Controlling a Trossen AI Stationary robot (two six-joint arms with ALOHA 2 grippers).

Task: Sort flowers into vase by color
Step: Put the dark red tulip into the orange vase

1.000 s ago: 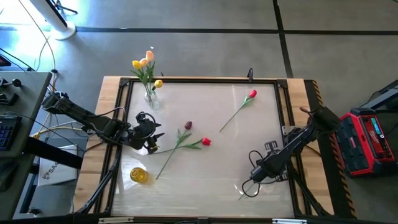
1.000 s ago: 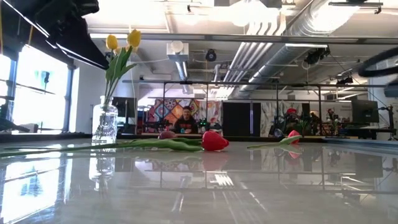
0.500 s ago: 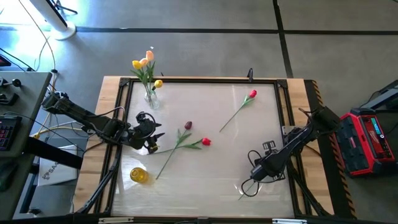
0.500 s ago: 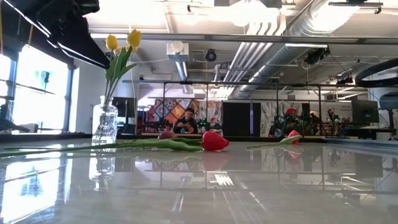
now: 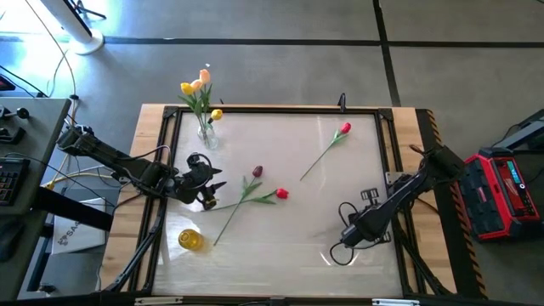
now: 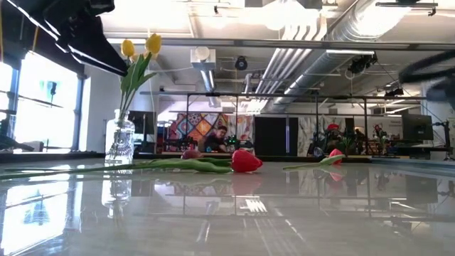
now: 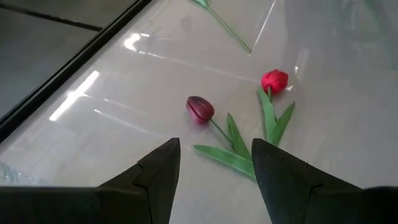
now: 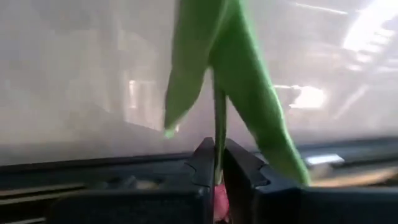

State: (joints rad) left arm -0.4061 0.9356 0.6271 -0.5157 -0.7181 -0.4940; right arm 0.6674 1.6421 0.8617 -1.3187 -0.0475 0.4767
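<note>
The right hand has its two dark fingers pinched on the thin green stem of an artificial tulip, high on the stem, with a pink-red patch showing just beneath the grip that may be the flower head, though I cannot tell for sure. Judging from that, the main risk is slippage: the stem is slender and smooth, the hold is narrow, and a quick swing toward a vase could let the flower pivot or slide out between the fingers. A second risk is its broad green leaves, which spread away from the hand and could snag on a vase rim. This tulip's long axis runs straight out ahead of the hand, stem and leaves pointing away from the wrist. In the high view the right hand sits over the glossy white desk, with a faint green sliver beside it. The left hand is spread and holds nothing; just ahead of it lie a dark maroon tulip and, a little farther off, a red tulip, both heads pointing away from the hand with their stems running back toward it, crossing each other. The clear glass vase holding yellow and peach tulips stands well apart from the right hand, so the carry would be long.
</note>
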